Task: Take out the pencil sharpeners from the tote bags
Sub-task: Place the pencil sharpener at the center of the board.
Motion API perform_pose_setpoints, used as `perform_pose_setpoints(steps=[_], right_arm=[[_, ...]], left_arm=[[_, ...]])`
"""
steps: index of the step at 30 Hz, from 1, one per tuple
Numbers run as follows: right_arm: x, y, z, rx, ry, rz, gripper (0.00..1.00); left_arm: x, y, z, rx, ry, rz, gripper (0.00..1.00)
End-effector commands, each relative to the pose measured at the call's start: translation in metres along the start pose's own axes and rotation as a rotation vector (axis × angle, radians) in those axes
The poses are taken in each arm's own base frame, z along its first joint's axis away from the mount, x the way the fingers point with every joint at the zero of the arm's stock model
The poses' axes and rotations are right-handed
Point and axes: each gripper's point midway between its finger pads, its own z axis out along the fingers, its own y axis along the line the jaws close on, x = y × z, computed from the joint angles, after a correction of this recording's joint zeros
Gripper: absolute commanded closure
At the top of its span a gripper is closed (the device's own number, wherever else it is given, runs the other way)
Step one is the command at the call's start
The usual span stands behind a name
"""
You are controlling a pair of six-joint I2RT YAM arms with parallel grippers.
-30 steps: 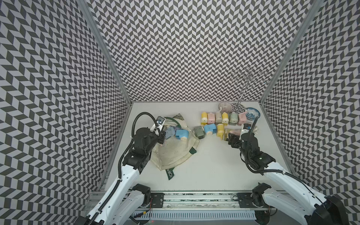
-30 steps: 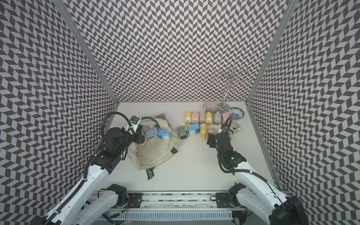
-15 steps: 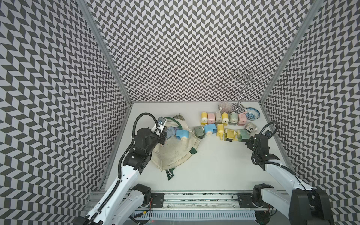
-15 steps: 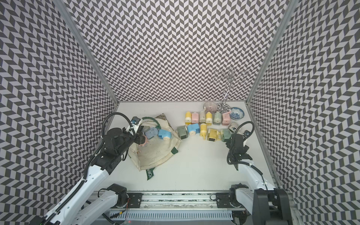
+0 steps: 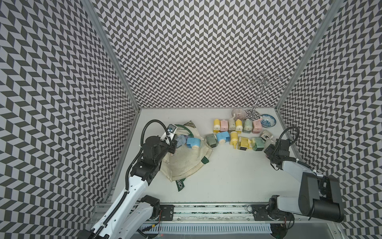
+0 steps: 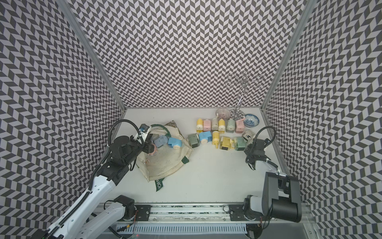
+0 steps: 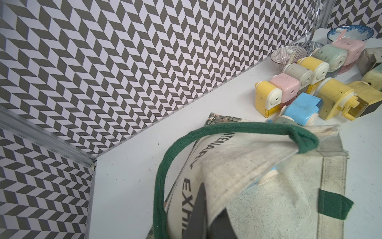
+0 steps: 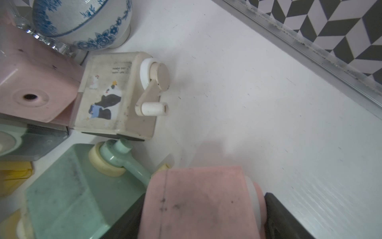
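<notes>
Pencil sharpeners [image 5: 234, 138]: most lie out on the surface [image 5: 227, 175], clustered toward the far right corner.
- Back row, six side by side: yellow, pink, beige, yellow, green, pink.
- Front row: a grey-green sharpener [image 5: 211, 140] just beside the bag's corner, then blue, yellow, a yellow one with a dark panel and a green sharpener [image 5: 258, 143]. A beige sharpener with a panda picture [image 8: 115, 93] sits at the right end, touching the back row's pink one.
- At the bag's mouth: a grey-blue sharpener [image 5: 181, 140] and a blue sharpener [image 5: 193, 143], touching each other and resting on the cloth.
- In a top view a pink shape [image 6: 153, 149] shows just under the left tool; whether it is a sharpener cannot be told.

Tote bag [image 5: 186, 165]: cream canvas, lying on the left half of the surface. One green strap [image 7: 164, 163] arches up. A lettered strap end [image 5: 180, 186] trails toward the near edge.

Left tool [image 5: 172, 145]: closed together on the tote bag's upper cloth edge, which is held raised. The left wrist view shows the cloth pinched against a dark finger [image 7: 199, 207].

Right tool [image 5: 268, 149]: at the right end of the cluster, just beside the green sharpener. It is clamped on a pink sharpener [image 8: 198, 198], with dark fingers on both of its sides in the right wrist view. Whether the pink sharpener touches the surface cannot be told.

Far right corner: a striped bowl [image 5: 238, 113], a blue-patterned bowl [image 5: 267, 120] and a metal stand [image 5: 256, 103] between them.
</notes>
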Motion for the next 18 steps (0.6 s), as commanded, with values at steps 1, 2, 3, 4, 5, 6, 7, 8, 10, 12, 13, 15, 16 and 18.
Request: perform_pose_setpoints(steps=[1,2,3,4,5,6,7,8,10,12,13,15,16,18], right_arm=[[-0.0107,0.0071,0.0006,-0.034,-0.017,0.023,0.45],[-0.0113,0.006,0.0008,-0.028,-0.018,0.023,0.44],[-0.0114,0.0052,0.0012,-0.022,-0.015,0.018,0.42],[-0.011,0.0047,0.0017,-0.017,-0.011,0.005,0.4],[-0.011,0.004,0.0022,-0.01,-0.007,-0.004,0.38],[-0.0106,0.0026,0.0023,-0.002,-0.005,-0.008,0.36],[-0.01,0.0015,0.0021,0.003,-0.004,-0.013,0.34],[-0.0089,0.0003,0.0017,0.007,-0.002,-0.018,0.32],[-0.0087,-0.001,0.0003,0.009,-0.007,-0.026,0.28],[-0.008,-0.0019,-0.0004,0.011,-0.006,-0.031,0.25],[-0.0076,-0.0019,-0.0005,0.01,-0.006,-0.034,0.24],[-0.0064,-0.0005,0.0003,0.003,0.002,-0.048,0.23],[-0.0054,-0.0011,0.0005,0.005,0.006,-0.052,0.23],[-0.0042,-0.0026,0.0,0.01,0.006,-0.059,0.21]], left_arm=[[-0.0201,-0.0053,-0.0058,0.024,-0.079,-0.001,1.0],[-0.02,-0.0047,-0.0057,0.02,-0.08,-0.001,1.0],[-0.0195,-0.0052,-0.0056,0.021,-0.079,-0.001,1.0],[-0.0199,-0.0057,-0.0056,0.023,-0.08,-0.001,1.0],[-0.0206,-0.0059,-0.0056,0.025,-0.082,-0.001,1.0],[-0.0198,-0.0065,-0.0051,0.028,-0.08,-0.001,1.0],[-0.02,-0.0066,-0.005,0.028,-0.079,-0.001,1.0],[-0.0204,-0.0064,-0.0051,0.028,-0.08,-0.001,1.0],[-0.0201,-0.0067,-0.0049,0.03,-0.08,-0.002,1.0],[-0.0201,-0.0084,-0.0052,0.037,-0.082,-0.002,1.0],[-0.0209,-0.0094,-0.0056,0.039,-0.084,0.004,1.0],[-0.0216,-0.0092,-0.0067,0.036,-0.091,0.011,1.0],[-0.0214,-0.0093,-0.0072,0.034,-0.093,0.01,1.0],[-0.0203,-0.0115,-0.007,0.039,-0.091,0.011,1.0]])
